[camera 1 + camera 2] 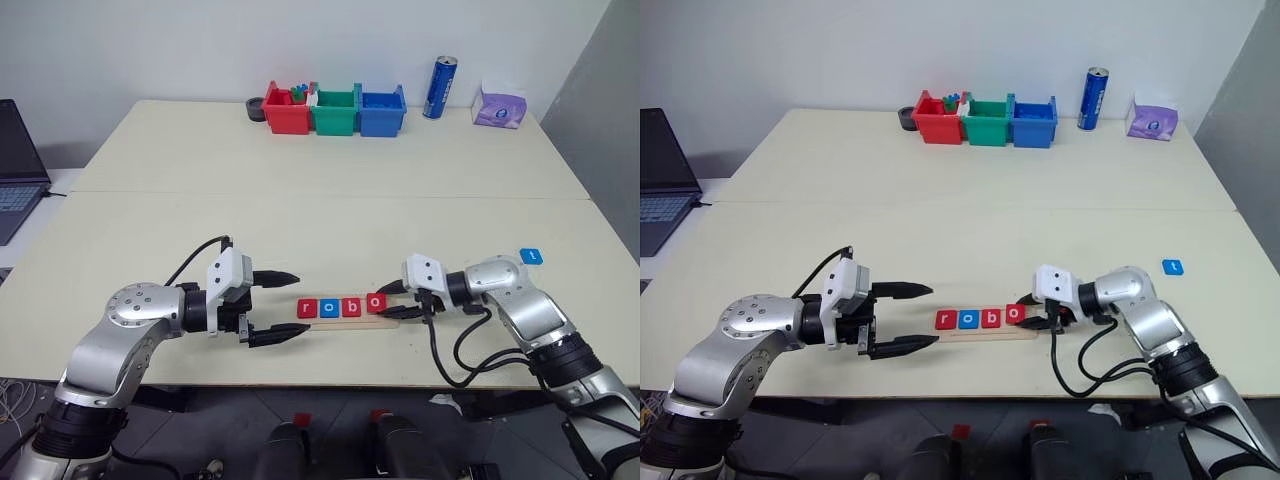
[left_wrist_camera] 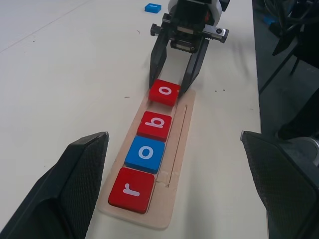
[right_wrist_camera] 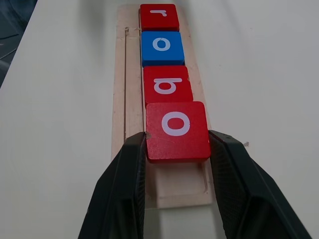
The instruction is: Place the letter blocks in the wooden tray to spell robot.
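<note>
Red letter block "o" (image 3: 176, 130), white lowercase, lifted over pale wooden tray (image 3: 129, 99)

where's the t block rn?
The blue t block lies flat on the table on the robot's right, apart from the wooden tray, out beyond the right arm near the table's right edge in the head views.

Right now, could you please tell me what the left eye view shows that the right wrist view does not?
Left eye view alone: the left pincer open near the tray's r end, the blue t block lying loose on the table, and the bins, can and laptop.

Right wrist view alone: the tray's groove beside the blocks.

Both: the wooden tray with r, o, b, and the right pincer gripping the red o block.
</note>
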You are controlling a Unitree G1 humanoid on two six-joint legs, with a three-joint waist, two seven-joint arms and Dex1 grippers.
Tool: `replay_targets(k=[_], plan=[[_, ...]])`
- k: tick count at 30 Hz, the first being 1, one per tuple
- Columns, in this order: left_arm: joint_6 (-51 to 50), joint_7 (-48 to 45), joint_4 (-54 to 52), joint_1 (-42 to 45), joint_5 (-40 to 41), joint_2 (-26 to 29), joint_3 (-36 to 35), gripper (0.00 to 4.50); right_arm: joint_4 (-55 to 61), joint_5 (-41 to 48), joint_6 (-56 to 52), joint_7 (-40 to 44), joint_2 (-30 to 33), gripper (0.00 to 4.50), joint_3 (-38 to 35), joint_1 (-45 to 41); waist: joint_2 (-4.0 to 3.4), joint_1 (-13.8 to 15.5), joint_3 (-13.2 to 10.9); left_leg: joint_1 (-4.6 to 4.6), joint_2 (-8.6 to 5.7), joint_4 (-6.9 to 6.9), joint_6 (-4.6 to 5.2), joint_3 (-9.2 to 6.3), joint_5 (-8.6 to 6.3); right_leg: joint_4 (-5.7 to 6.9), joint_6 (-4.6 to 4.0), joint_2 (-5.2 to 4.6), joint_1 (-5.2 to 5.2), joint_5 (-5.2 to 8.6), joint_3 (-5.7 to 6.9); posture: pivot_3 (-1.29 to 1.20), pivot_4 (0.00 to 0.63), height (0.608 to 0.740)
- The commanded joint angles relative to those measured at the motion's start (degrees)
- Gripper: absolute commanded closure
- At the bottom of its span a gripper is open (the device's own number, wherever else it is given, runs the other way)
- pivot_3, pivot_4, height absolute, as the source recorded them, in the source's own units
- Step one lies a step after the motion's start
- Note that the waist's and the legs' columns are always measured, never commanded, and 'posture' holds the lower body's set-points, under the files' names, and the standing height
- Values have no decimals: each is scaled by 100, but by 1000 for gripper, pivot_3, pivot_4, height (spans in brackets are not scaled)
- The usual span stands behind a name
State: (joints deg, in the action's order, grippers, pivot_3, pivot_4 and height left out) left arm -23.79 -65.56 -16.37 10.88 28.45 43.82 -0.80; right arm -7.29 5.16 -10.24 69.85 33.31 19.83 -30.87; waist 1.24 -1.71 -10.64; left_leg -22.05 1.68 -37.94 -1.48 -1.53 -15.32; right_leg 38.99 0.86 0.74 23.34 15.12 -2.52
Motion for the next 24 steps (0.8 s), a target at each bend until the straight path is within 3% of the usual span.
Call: replay_targets(k=[1, 16, 24], plan=[[-18, 56, -188, 70, 104, 22, -108, 0, 6, -74, 177, 51, -20, 3060, 13, -168, 0, 0, 0, 0, 0, 0, 0, -1, 0, 0, 0, 0, 0, 0, 1, 0, 150, 740], [16, 63, -156, 86, 81, 36, -88, 0, -76, -163, 164, 88, -62, 3060, 31, -216, 0, 0, 0, 0, 0, 0, 0, 0, 0, 0, -1, 0, 0, 0, 0, 0, 150, 740], [35, 71, -115, 114, 56, 19, -70, 0, -17, -60, -11, 212, -4, 324, -46, -272, 0, 0, 0, 0, 0, 0, 0, 0, 0, 0, -1, 0, 0, 0, 0, 0, 150, 740]])
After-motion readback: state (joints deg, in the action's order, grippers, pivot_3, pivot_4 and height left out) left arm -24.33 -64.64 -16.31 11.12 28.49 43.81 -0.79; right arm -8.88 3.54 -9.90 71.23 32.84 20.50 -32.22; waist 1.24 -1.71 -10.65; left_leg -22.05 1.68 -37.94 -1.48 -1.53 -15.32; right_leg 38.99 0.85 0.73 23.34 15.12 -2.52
